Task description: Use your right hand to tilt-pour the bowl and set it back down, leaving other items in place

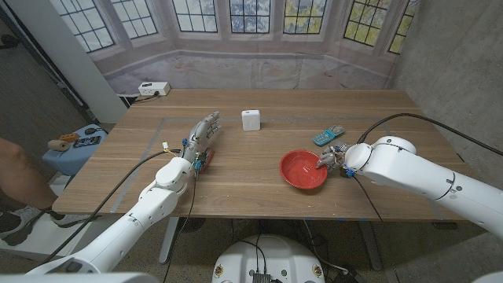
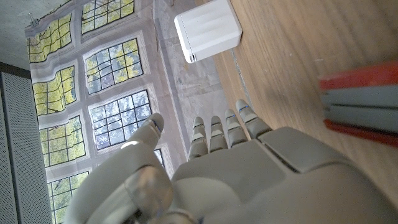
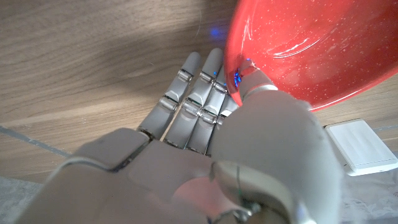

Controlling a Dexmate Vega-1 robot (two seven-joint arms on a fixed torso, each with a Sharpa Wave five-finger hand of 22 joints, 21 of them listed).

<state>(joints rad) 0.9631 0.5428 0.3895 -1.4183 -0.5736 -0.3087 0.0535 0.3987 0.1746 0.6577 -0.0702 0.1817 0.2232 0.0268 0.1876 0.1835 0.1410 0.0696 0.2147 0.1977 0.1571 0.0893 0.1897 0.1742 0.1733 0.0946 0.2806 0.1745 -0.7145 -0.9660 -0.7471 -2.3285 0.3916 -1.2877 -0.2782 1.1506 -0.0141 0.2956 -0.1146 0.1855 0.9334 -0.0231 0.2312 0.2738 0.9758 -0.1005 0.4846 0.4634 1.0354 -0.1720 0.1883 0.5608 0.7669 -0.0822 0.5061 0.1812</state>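
Right robot hand pinches rim of glossy red round bowl, speckled inside, on wood-grain tabletop. Left robot hand holds nothing, fingers straight. White rounded-corner box beyond.

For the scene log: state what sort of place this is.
Probably a lab or test room staged as a home: a printed bay-window backdrop hangs behind the wooden table, with bare concrete wall and a power strip.
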